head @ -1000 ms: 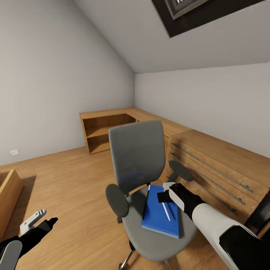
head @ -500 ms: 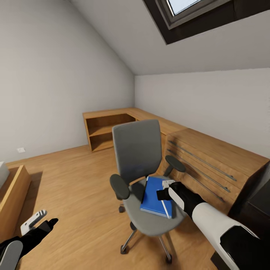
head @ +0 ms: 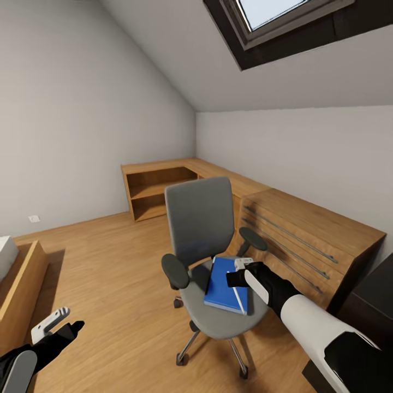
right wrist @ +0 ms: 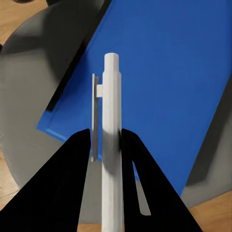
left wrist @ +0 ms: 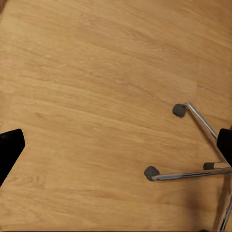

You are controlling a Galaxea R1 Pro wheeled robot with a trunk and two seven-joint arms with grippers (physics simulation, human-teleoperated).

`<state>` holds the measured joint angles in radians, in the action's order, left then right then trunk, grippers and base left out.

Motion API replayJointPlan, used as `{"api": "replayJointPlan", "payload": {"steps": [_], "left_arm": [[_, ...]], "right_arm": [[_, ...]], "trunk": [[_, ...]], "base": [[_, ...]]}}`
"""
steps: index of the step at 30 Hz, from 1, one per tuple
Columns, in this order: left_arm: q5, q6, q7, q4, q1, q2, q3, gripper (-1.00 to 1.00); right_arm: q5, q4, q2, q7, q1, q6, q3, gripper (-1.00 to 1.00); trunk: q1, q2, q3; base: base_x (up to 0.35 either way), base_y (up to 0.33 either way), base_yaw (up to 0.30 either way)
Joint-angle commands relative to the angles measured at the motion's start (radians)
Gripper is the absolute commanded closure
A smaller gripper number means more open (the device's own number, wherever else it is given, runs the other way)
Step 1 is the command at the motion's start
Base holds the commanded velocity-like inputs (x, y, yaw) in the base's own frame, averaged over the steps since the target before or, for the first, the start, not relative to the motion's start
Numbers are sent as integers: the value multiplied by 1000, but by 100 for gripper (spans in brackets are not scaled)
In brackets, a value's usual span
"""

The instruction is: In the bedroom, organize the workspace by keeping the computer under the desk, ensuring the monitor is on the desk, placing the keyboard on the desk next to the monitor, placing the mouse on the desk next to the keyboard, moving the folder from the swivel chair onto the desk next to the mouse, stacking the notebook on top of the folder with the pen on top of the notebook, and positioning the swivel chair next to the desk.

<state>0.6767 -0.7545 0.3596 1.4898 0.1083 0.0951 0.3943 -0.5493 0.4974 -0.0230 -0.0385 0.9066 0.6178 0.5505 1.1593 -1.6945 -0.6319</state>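
Backs off since earlier, widening the view; right gripper (right wrist: 105, 145) pinches pen (right wrist: 111, 121) above folder (head: 225, 284) on swivel chair (head: 204, 229), freeing the folder for lifting; left gripper (head: 57, 325) spread.

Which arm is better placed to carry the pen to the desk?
The right: its pincer is shut on the pen above the folder. The left pincer hangs low over the floor.

Wood floor (head: 114, 273), grey walls, skylight (head: 267, 11), wooden chest (head: 311, 240).

I see a matt grey cloth chair (head: 203, 229) on shiny chrome legs (left wrist: 193, 175), a smooth blue folder (right wrist: 159, 82), a glossy white plastic pen (right wrist: 112, 121), and satin wood-grain floor (left wrist: 87, 96).
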Motion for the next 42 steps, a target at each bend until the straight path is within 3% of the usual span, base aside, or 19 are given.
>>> {"api": "replayJointPlan", "payload": {"steps": [1,7,9,13,15,16,18,20,22,23,27,32,42], "left_arm": [[10,-3,9,-1,1,0,0,-100],[9,-3,9,-7,1,0,-7,-100],[6,-2,9,-40,1,0,-25,-100],[5,-2,9,-51,1,1,-30,-100],[5,-2,9,-55,1,1,-30,-100],[4,-2,9,-56,1,1,-31,-100],[4,-2,9,-55,1,2,-29,-100],[4,-2,9,-54,1,2,-26,-100],[4,0,9,-54,1,2,-24,-100],[4,0,9,-54,1,2,-24,-100],[4,4,9,-53,1,2,-27,-100],[4,71,6,-51,1,2,-29,-100],[6,81,5,-56,1,0,-28,-100]], "right_arm": [[-7,3,-1,-4,1,4,7,100],[-13,33,-6,-5,-1,7,6,100],[-21,137,-42,-7,-32,23,6,100],[-27,241,-70,-18,-70,58,5,100],[-48,358,-92,-66,-119,90,3,100],[-78,436,-100,-137,-153,117,1,100],[-112,479,-104,-203,-167,143,-3,100],[-171,523,-109,-297,-175,170,-15,100],[-268,584,-113,-452,-182,184,-24,100],[-278,598,-113,-473,-185,185,-25,100],[-294,679,-114,-513,-217,189,-27,100],[-296,683,-120,-514,-219,189,-27,100],[-296,684,-123,-514,-219,189,-27,100]], "trunk": [[-4,7,2],[-27,49,21],[-35,63,27],[-50,91,40],[-58,105,46],[-62,112,49],[-69,126,55],[-77,140,62],[-85,154,68],[-88,161,71],[-104,189,84],[-123,224,99],[-161,294,131]], "base": [[-2,0,0],[0,0,0],[0,0,0],[0,0,0],[0,0,0],[0,0,0],[0,0,0],[0,0,0],[0,0,0],[0,0,0],[0,0,0],[0,0,0],[0,0,0]]}}
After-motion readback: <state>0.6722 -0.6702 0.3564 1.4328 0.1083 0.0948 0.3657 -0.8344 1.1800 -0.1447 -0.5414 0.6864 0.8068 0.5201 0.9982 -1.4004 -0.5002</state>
